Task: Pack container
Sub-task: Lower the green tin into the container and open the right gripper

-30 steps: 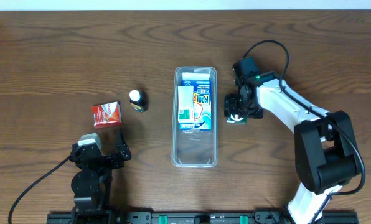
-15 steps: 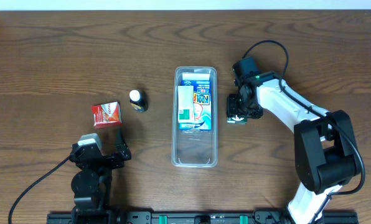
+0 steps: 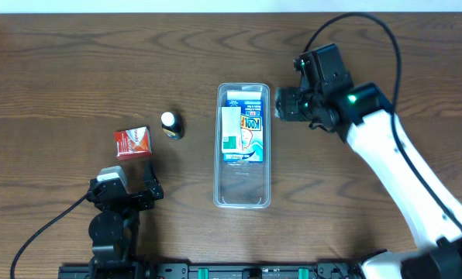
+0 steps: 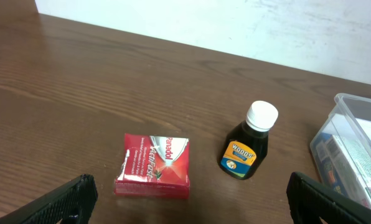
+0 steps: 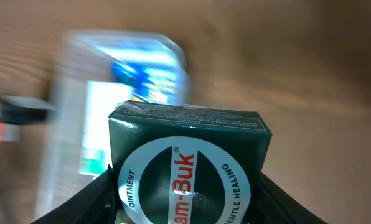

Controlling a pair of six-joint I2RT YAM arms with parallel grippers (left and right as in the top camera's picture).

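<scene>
The container (image 3: 243, 190), a clear long tray, lies mid-table with a blue-and-white box (image 3: 243, 128) in its far half. My right gripper (image 3: 287, 105) hangs just right of the container's far end, shut on a dark green ointment box (image 5: 188, 168). That box fills the right wrist view, with the blurred container (image 5: 67, 124) behind it. At the near left my left gripper (image 3: 126, 194) stands open with nothing between its fingers (image 4: 67, 199). A red box (image 4: 153, 165) and a small dark bottle (image 4: 248, 149) with a white cap lie ahead of it.
The red box (image 3: 132, 142) and the bottle (image 3: 171, 125) sit on the table left of the container. A black cable loops above the right arm. The container's near half holds nothing. Its corner (image 4: 353, 124) shows at the right of the left wrist view.
My right gripper closed on the green box, lifted it off the table, and moved up and toward the container's far end. The left arm has not moved.
</scene>
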